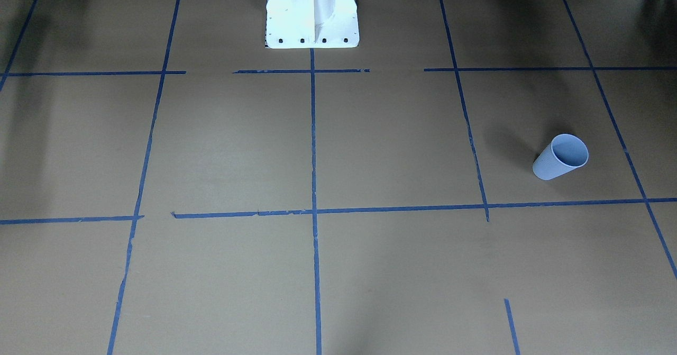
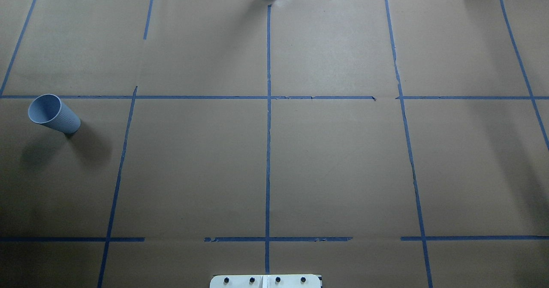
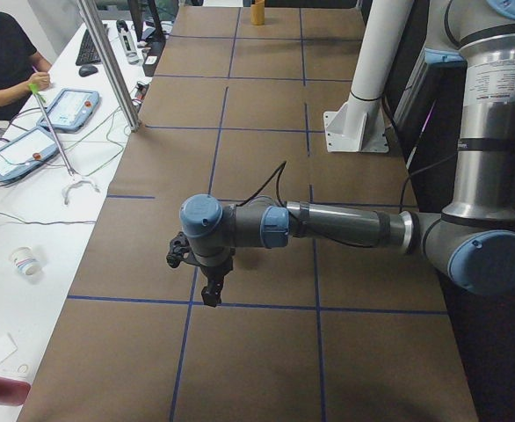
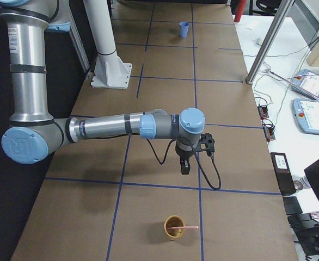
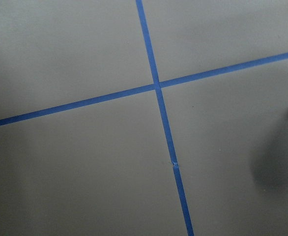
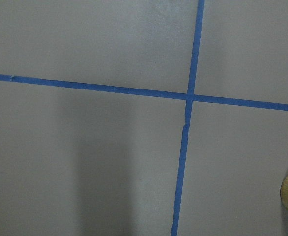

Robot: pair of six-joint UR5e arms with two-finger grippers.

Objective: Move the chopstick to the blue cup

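blue cup point(image 2: 53, 114): light blue; upright; mouth up | chopstick point(image 4: 191, 227): pale pink; leaning in tan cup point(image 4: 175, 235); well apart from it

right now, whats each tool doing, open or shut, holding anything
left tool: open or shut cannot be told, it shows only in a side view; holding nothing
right tool: open or shut cannot be told, same reason; holding nothing

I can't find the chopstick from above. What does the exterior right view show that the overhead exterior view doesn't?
Only exterior right: the chopstick resting in a tan cup at the table's near end, and the right gripper hanging above the table.
Only overhead exterior: the ribbed wall and the inside of the blue cup, with no stick in it.
Both: the blue cup, and the brown table with its blue tape lines.
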